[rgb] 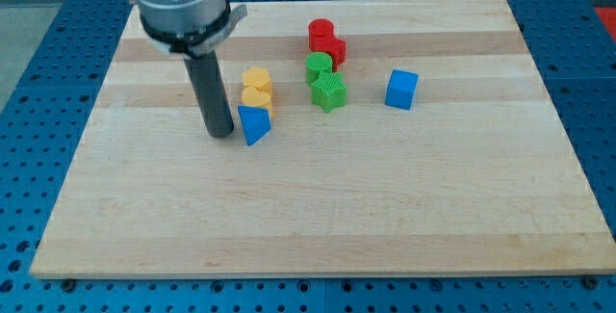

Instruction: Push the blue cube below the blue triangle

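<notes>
The blue cube point(402, 89) sits on the wooden board point(318, 207) at the view's right of centre. The blue triangle point(254, 124) lies left of centre, well to the left of the cube. My tip point(220, 136) rests on the board just left of the blue triangle, close to or touching its left side. The rod rises from there to the arm's grey body at the view's top left. The cube is far to the right of my tip.
Two yellow blocks point(256, 89) stand just above the blue triangle. A green cylinder point(319, 65) and a green star-shaped block point(329, 91) stand at centre. Two red blocks point(325, 40) are above them. The board's edges meet a blue perforated table point(38, 111).
</notes>
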Controlling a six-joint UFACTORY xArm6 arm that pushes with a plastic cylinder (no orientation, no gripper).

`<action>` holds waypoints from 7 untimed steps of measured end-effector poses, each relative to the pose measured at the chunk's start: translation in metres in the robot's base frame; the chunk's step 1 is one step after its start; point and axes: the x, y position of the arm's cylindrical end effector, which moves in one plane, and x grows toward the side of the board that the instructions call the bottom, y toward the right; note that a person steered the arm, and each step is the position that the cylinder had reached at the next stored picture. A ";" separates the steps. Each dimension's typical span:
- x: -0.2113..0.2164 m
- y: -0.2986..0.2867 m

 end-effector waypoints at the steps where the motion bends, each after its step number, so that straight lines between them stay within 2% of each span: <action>1: 0.040 0.000; 2: 0.046 0.040; 3: 0.046 0.127; 5: 0.033 0.245; 6: 0.020 0.289; 7: -0.011 0.306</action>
